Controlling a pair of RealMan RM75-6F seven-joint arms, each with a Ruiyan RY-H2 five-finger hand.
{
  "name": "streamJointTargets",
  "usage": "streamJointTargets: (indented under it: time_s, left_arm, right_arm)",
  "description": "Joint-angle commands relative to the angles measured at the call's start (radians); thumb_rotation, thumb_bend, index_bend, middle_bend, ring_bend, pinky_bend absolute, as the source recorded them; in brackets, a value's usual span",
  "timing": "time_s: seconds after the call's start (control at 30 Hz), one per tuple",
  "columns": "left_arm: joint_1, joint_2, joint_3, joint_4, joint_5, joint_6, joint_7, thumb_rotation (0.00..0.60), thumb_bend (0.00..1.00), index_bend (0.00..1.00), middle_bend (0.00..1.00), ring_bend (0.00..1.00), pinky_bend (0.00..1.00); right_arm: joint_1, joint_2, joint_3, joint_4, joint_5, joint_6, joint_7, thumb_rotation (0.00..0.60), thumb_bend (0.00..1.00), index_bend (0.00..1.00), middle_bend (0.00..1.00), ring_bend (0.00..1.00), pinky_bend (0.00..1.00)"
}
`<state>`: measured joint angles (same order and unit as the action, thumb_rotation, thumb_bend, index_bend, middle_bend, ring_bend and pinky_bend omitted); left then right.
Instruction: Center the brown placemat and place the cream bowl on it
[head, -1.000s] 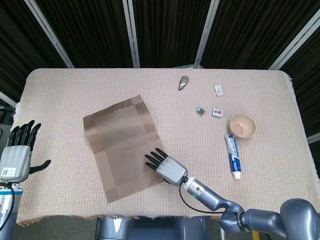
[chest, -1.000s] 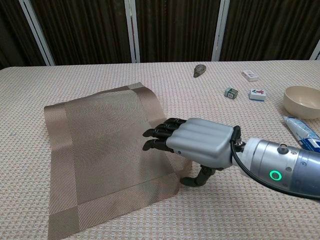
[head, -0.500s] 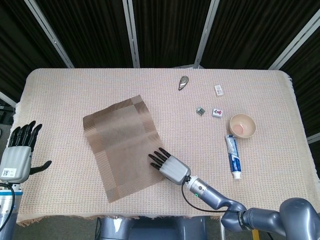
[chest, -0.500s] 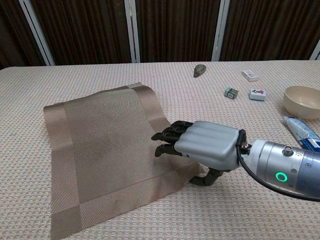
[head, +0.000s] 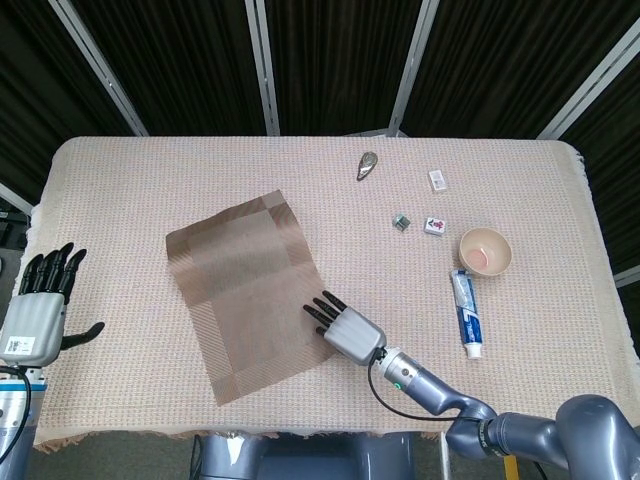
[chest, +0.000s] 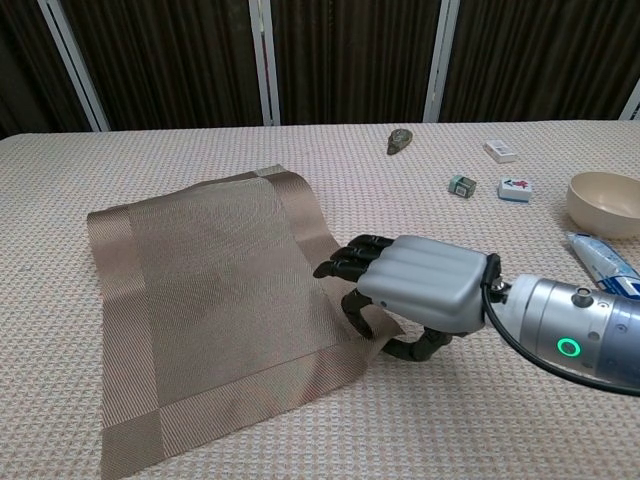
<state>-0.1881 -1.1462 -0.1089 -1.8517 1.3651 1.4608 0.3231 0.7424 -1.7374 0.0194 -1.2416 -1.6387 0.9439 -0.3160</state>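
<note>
1. Head view: the brown placemat (head: 248, 292) lies skewed on the left-centre of the bench (head: 150, 180), its long axis running from about 11 o'clock to 5 o'clock. The right hand (head: 343, 328) sits at the mat's near right edge, at about 4 o'clock from the mat's middle, with dark fingers lying over the border. The cream bowl (head: 485, 250) stands well apart at about 3 o'clock, just beside a toothpaste tube (head: 467, 312). The left hand (head: 38, 305) hovers off the bench's left edge, fingers spread and holding nothing.

2. Head view, the risk: with contact on one corner only, a drag would likely pivot the mat rather than shift it squarely, leaving it still crooked.

3. Chest view: the right hand (chest: 405, 290) has its fingers curled down onto the mat's edge while the thumb hooks beneath, so it appears to pinch the border; the mat (chest: 210, 300) lifts and wrinkles slightly there. The hand is narrow, nearly closed on the fabric.

4. Chest view, the risk: a thin pinch on woven material could slip, or fold the corner under itself. A wide sweep toward 3 o'clock could also bring the forearm near the bowl (chest: 605, 203) and the small tiles (chest: 515, 189).
</note>
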Motion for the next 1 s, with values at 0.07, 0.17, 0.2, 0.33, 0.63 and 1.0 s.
streamJointTargets:
  time_s: [0.07,0.17,0.2,0.33,0.63,1.0]
  left_arm:
    - [0.0,0.001,0.001,-0.001,0.001,-0.001,-0.002,0.6,0.0,0.0,0.0,0.0,0.0]
    - [0.001,0.002,0.002,-0.002,0.001,-0.002,-0.003,0.6,0.0,0.0,0.0,0.0,0.0]
    - [0.001,0.003,0.002,-0.002,0.001,-0.002,-0.004,0.6,0.0,0.0,0.0,0.0,0.0]
    - [0.002,0.005,0.004,-0.003,0.001,-0.002,-0.008,0.6,0.0,0.0,0.0,0.0,0.0]
    - [0.009,0.011,0.015,-0.01,0.015,-0.001,-0.018,0.6,0.0,0.0,0.0,0.0,0.0]
    - [0.009,0.016,0.021,-0.005,0.014,-0.015,-0.029,0.6,0.0,0.0,0.0,0.0,0.0]
  right_arm:
    - [-0.003,-0.007,-0.012,0.017,-0.023,0.036,0.046,0.6,0.39,0.71,0.1,0.0,0.0]
    - [-0.009,-0.008,-0.018,0.015,-0.024,0.046,0.072,0.6,0.39,0.75,0.12,0.0,0.0]
    - [-0.011,-0.008,-0.02,0.013,-0.025,0.051,0.078,0.6,0.39,0.76,0.14,0.0,0.0]
    - [-0.02,0.002,-0.038,0.008,-0.054,0.091,0.099,0.6,0.39,0.76,0.15,0.0,0.0]
    - [-0.094,0.194,-0.167,-0.115,-0.212,0.282,0.109,0.6,0.39,0.75,0.17,0.0,0.0]
    - [-0.19,0.49,-0.258,0.023,-0.346,0.505,0.02,0.6,0.39,0.74,0.21,0.0,0.0]
